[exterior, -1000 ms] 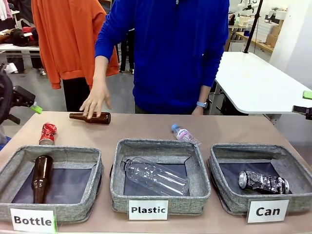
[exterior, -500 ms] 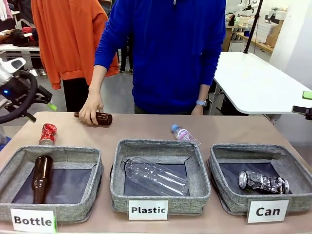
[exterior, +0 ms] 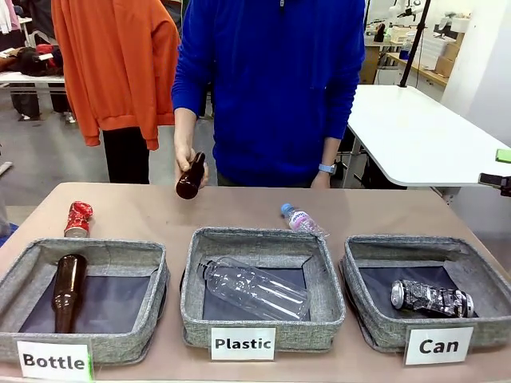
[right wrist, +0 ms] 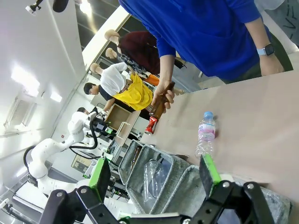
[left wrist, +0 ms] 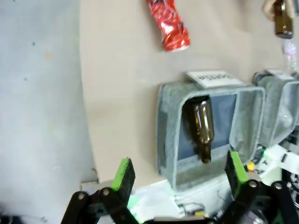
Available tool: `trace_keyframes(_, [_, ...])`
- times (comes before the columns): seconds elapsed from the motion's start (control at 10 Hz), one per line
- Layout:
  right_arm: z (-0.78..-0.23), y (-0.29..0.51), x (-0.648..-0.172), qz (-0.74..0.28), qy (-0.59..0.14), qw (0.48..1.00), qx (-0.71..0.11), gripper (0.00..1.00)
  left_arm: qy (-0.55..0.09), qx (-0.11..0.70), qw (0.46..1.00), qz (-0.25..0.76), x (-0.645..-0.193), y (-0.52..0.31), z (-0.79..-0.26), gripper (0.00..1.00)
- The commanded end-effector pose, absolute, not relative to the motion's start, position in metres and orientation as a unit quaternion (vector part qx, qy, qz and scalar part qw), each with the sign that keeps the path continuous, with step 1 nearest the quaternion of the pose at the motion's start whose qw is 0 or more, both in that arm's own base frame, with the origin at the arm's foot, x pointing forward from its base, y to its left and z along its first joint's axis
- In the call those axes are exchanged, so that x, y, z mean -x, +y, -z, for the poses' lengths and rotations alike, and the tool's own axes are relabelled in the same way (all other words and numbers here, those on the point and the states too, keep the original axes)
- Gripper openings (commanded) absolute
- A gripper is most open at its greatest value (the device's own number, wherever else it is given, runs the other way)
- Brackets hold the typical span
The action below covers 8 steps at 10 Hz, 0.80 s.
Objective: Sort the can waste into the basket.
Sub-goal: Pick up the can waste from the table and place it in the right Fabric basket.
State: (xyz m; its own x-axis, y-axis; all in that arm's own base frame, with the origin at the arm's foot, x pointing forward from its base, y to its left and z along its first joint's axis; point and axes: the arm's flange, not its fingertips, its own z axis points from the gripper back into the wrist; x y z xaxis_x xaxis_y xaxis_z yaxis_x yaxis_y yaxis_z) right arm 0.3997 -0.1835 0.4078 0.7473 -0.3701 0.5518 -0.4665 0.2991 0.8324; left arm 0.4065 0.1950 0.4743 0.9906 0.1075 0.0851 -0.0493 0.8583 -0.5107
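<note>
Our left hand point(left wrist: 180, 170) and right hand point(right wrist: 155, 171) both stand wide open, holding nothing. 1 black-and-silver can point(exterior: 431, 298) lies inside the "Can" basket point(exterior: 375, 333); 1 red can point(exterior: 77, 219) sits on the bench point(exterior: 239, 214), just behind the "Bottle" basket point(exterior: 96, 246). A person holds a brown glass bottle point(exterior: 190, 177) above the bench.

Behind the tan, matte work table point(exterior: 239, 209) lies a smooth grey floor point(exterior: 48, 155). To the right stands a white table with a rounded corner point(exterior: 423, 136), with a thin black pole point(exterior: 415, 40) rising at its far end. A plain white wall point(exterior: 487, 56) closes the right side, and in the right wrist view bright lights point(right wrist: 21, 74) glare from a white ceiling point(right wrist: 46, 44).
</note>
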Motion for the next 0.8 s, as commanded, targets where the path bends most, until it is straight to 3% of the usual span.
trace_keyframes(0.0, [-0.409, -0.186, -0.399, -0.046, -0.355, 0.725, -0.589, 1.00, -0.103, 0.321, 0.939, -0.071, -0.377, 0.229, -0.470, 1.00])
trace_keyframes(0.7, [-0.409, -0.186, -0.399, -0.046, -0.355, 0.725, -0.589, 1.00, -0.062, 0.350, 0.934, -0.042, -0.431, 0.226, -0.473, 1.00])
